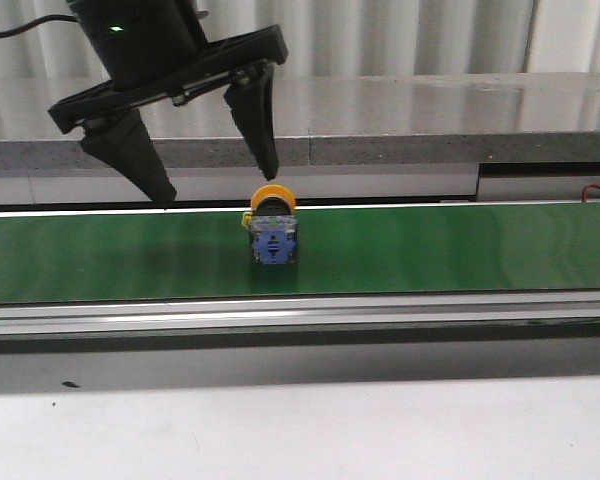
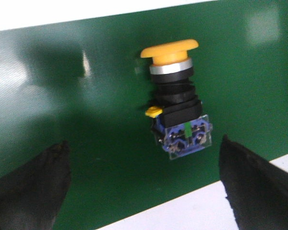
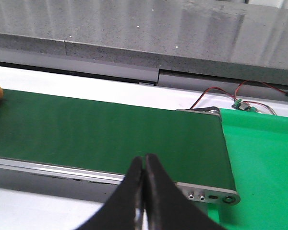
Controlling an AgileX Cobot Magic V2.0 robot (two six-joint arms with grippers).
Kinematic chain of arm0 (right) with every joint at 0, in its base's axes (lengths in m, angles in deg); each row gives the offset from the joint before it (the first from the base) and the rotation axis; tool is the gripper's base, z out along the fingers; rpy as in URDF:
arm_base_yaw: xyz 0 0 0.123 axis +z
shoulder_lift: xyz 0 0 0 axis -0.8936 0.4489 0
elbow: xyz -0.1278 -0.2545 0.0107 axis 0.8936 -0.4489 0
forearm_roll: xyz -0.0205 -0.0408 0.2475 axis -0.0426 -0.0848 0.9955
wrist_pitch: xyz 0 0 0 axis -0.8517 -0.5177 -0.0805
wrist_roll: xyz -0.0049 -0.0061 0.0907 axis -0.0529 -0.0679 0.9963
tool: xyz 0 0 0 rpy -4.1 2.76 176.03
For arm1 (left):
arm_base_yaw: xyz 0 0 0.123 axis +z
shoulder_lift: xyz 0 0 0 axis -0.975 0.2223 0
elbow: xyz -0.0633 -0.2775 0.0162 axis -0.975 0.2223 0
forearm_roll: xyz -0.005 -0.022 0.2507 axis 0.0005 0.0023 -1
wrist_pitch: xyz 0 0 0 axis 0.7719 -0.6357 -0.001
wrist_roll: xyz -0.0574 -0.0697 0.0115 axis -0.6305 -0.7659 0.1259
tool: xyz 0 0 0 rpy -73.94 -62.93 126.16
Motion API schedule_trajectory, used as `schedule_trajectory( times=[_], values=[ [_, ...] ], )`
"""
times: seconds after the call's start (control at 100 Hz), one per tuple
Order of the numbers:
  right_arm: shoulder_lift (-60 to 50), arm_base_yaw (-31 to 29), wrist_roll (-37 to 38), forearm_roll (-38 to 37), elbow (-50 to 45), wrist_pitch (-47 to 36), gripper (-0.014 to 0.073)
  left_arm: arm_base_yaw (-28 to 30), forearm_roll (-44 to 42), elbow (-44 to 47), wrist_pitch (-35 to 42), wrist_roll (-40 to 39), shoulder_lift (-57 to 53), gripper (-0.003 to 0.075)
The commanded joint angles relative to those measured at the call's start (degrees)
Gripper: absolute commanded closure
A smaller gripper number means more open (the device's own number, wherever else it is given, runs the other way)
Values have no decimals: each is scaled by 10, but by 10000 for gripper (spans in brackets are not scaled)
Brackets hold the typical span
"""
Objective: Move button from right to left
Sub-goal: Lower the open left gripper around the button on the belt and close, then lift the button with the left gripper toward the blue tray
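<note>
On my left, the black left end effector [image 1: 215, 165] hangs wide open above the dark green conveyor belt [image 1: 460, 250], gripping nothing, its fingers apart from the small push button with a yellow-orange round cap and blue-and-grey boxy body [image 1: 271, 231], which lies on the belt near mid-frame below them. I judge the transfer unfinished, since no grasp is made. On my right, the right end effector [image 3: 143, 165] is closed and empty, near the belt's end.

We've got the button [image 1: 271, 232] lying on its side on the belt [image 1: 430, 250], with the left claw [image 1: 218, 172] hanging above, probably a bit in front of it. The right claw [image 3: 143, 168] sits near the belt's right end.
</note>
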Motion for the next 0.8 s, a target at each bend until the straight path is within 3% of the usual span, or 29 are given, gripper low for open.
schedule_trajectory(
  times=[0.0,0.19,0.39,0.5,0.65,0.72,0.79],
  values=[
    [6,1,-5,-1,16,-50,661,-15,-2,-49,-20,-20,-5,125],
    [6,1,-5,-1,16,-50,661,-29,-7,-79,-36,-31,30,125],
    [6,1,-5,-1,16,-50,661,-28,-68,-79,-42,-75,53,147],
    [6,1,-5,-1,16,-50,661,-28,-74,-79,-43,-84,60,276],
    [6,1,-5,-1,16,-50,661,-28,-85,-80,-48,-85,60,584],
    [6,1,-5,-1,16,-50,661,-28,-97,-91,-58,-89,60,636],
    [6,1,-5,-1,16,-50,661,-28,-106,-105,-72,-94,59,640]
  ],
)
